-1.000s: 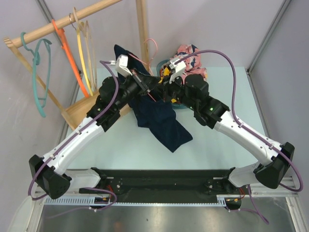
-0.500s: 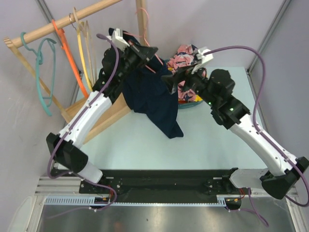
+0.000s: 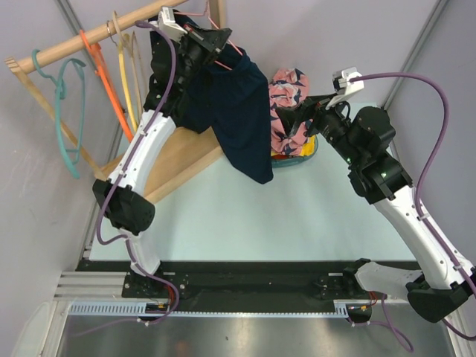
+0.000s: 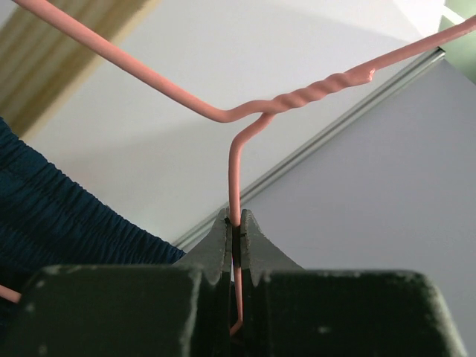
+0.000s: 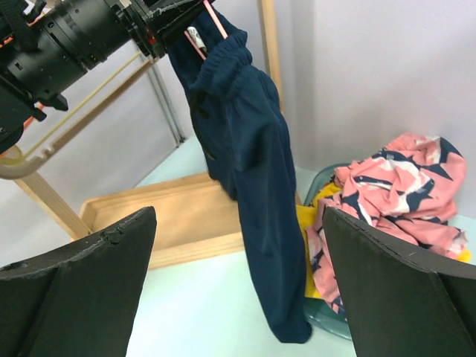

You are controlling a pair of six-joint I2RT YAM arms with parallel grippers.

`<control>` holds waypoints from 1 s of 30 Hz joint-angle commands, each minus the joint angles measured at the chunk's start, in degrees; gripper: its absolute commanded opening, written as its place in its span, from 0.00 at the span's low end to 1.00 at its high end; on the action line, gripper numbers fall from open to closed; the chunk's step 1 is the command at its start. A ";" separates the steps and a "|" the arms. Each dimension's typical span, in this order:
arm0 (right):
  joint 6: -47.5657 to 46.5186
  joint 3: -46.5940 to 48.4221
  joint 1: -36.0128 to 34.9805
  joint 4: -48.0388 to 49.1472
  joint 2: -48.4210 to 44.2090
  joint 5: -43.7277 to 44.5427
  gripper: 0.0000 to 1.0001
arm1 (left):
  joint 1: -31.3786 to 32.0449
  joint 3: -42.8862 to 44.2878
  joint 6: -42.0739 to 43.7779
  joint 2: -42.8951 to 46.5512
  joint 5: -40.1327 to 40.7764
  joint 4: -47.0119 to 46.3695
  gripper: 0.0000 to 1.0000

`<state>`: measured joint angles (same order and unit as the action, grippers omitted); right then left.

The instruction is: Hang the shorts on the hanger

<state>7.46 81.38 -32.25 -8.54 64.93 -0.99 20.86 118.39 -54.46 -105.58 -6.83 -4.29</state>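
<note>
The navy shorts (image 3: pixel 238 111) hang from the pale-pink hanger (image 3: pixel 223 56), held high near the wooden rail, their leg ends dangling just above the table. My left gripper (image 3: pixel 212 44) is shut on the hanger. In the left wrist view, its jaws (image 4: pixel 235 230) pinch the hanger's wire (image 4: pixel 297 97) below the twisted neck, with the shorts' waistband (image 4: pixel 59 223) at the left. My right gripper (image 3: pixel 314 117) stands wide open to the right of the shorts and apart from them. Between its fingers (image 5: pixel 236 216) nothing is held; the shorts (image 5: pixel 260 186) hang further off.
A wooden rail (image 3: pixel 97 37) carries orange (image 3: pixel 108 82), yellow (image 3: pixel 126 82) and teal (image 3: pixel 63 111) hangers. Its wooden base (image 3: pixel 178 160) lies under the left arm. A teal basket (image 3: pixel 305 152) behind the shorts holds a pink floral garment (image 3: pixel 286 97) and a yellow one (image 5: pixel 309 223).
My left arm has lifted the hanger and shorts up and back toward the rail. My right gripper has opened and drawn away to the right.
</note>
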 commanded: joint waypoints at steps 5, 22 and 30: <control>-1.22 1.14 1.84 -1.13 -2.26 -1.20 1.00 | -4.16 6.59 1.37 -3.40 -1.61 -6.43 0.01; -0.17 1.14 2.72 -1.66 -0.42 -2.52 0.99 | -7.59 7.65 1.63 -7.62 1.29 -5.11 0.04; 0.18 1.23 3.07 -1.75 -0.41 -3.14 1.00 | -7.94 6.42 0.58 -6.83 3.49 -2.57 0.08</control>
<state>7.07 81.38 -29.54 -10.98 64.60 -3.53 14.85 122.43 -53.95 -114.39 -6.17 -4.12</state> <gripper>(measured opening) 0.994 0.081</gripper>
